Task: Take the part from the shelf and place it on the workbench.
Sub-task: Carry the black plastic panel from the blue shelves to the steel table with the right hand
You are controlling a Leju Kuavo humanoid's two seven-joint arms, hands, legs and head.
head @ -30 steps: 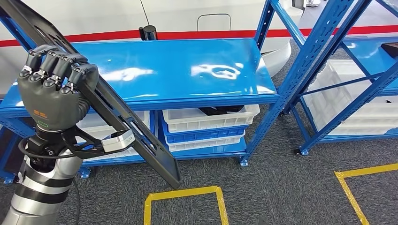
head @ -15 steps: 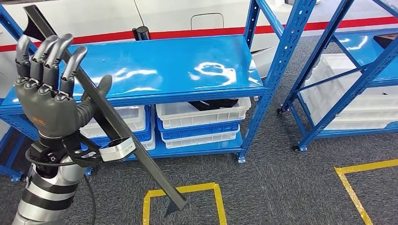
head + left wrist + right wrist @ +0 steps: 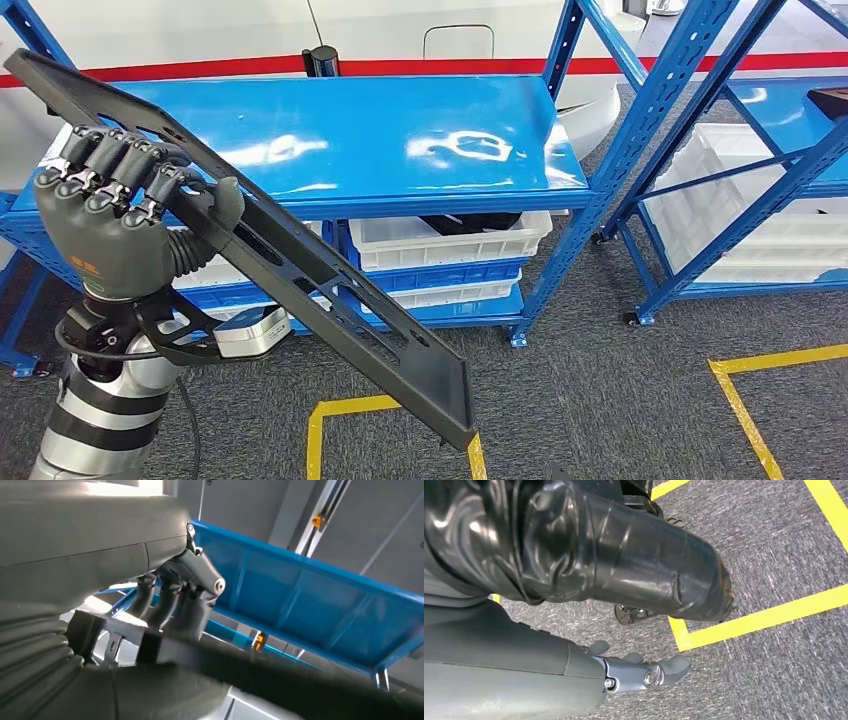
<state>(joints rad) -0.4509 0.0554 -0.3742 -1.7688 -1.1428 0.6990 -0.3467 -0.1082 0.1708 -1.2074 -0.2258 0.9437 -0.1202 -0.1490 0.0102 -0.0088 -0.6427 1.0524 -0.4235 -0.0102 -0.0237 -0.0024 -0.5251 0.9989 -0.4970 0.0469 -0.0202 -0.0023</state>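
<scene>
The left hand (image 3: pixel 115 215) is clamped on the part (image 3: pixel 300 265), a long flat black panel, fingers curled over its upper edge. The part slants from upper left down toward the yellow tape (image 3: pixel 330 425) on the grey floor (image 3: pixel 600 400), in front of the blue shelf (image 3: pixel 380 140). White bins (image 3: pixel 450 250) sit beneath. The right hand (image 3: pixel 644 672) hangs over the floor, fingers loosely extended, holding nothing.

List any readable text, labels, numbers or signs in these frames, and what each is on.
No text reads clearly.
Small orange marking on the back of the left robot hand: too small to read.
No labels are visible on the black part, the blue shelf or the white bins.
</scene>
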